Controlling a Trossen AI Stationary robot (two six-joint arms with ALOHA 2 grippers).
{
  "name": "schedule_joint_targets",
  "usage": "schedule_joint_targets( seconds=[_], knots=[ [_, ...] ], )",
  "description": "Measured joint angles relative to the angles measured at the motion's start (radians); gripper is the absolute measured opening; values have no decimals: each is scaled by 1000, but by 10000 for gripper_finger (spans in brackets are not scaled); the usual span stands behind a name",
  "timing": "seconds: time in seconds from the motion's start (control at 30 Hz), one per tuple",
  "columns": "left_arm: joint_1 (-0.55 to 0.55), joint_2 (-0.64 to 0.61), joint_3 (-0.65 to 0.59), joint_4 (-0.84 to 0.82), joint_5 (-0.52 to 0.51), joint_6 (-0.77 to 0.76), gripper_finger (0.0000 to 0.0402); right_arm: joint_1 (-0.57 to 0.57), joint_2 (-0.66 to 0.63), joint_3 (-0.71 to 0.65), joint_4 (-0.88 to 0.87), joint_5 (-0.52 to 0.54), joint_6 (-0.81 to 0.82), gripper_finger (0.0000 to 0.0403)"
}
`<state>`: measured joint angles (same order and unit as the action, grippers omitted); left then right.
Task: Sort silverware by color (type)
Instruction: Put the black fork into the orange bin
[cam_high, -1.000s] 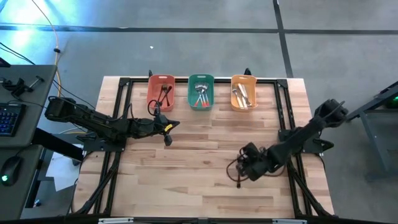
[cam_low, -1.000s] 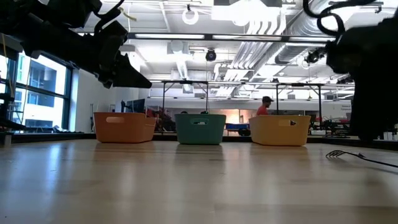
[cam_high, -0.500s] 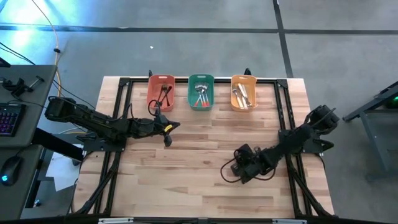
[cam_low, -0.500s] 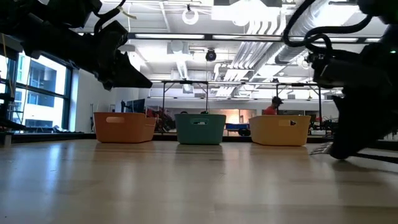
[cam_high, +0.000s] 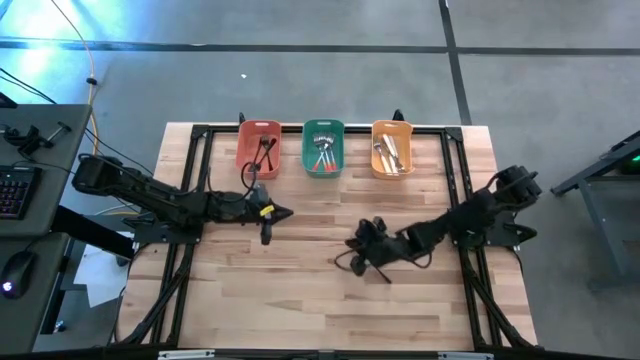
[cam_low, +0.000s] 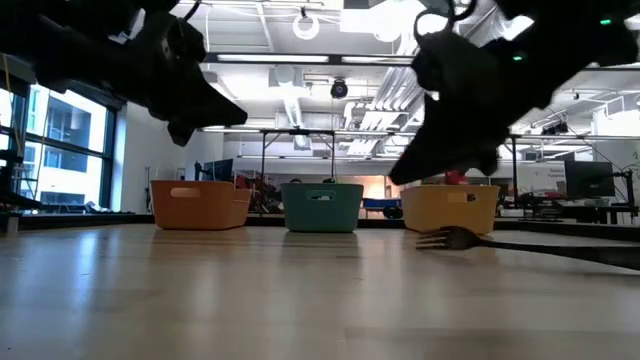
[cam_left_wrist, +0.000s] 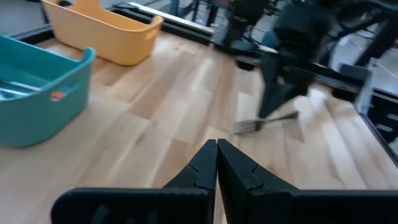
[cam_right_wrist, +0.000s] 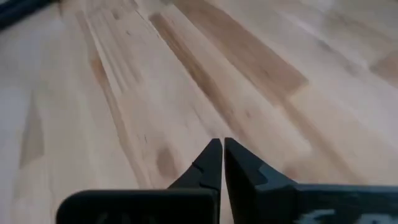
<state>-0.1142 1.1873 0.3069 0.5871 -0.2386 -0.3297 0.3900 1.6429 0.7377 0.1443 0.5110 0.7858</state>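
While your left gripper (cam_high: 268, 214) hangs left of centre w/ fingers (cam_left_wrist: 217, 163) pressed together, empty, the red bin (cam_high: 258, 147), green bin (cam_high: 323, 146) and orange bin (cam_high: 391, 147) along the top hold sorted silverware. One fork (cam_low: 447, 238) lies on the table (cam_high: 300, 290) centre-right, beside your right gripper (cam_high: 352, 262); its fingers (cam_right_wrist: 217, 163) are closed too, nothing held.

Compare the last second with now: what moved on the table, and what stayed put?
The right gripper swept across the table toward the middle, away from its own edge. The fork lying on the wood now shows nearer the centre in the low view. The left gripper barely shifted, jaws closed. The three bins and their cutlery stayed put.
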Motion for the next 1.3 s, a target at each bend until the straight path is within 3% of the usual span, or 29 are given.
schedule_joint_targets(
  seconds=[0.1,0.2,0.47,0.57,0.73,0.93,1.03,1.2,1.3],
  knots=[
    [-27,0,0,-5,2,-1,3,-44,-13,1,-19,-84,-37,3],
    [-47,0,0,-14,2,-1,3,-56,-43,2,-149,-185,-2,16],
    [-52,0,0,-13,-10,-1,3,-23,-40,180,-714,-227,204,104],
    [-53,0,0,-13,-10,-1,3,-7,-27,195,-737,-251,250,129],
    [-52,1,0,-13,-10,-1,3,3,34,195,-708,-257,272,137],
    [-52,3,0,-12,-11,-15,3,-26,125,200,-695,-255,246,124],
    [-52,14,0,-9,-27,-19,3,-36,138,198,-669,-258,196,95],
    [-52,78,0,42,-81,-44,3,-52,135,195,-584,-204,70,14],
    [-52,135,-1,111,-72,-47,3,-77,141,193,-500,-173,-15,12]
  ],
)
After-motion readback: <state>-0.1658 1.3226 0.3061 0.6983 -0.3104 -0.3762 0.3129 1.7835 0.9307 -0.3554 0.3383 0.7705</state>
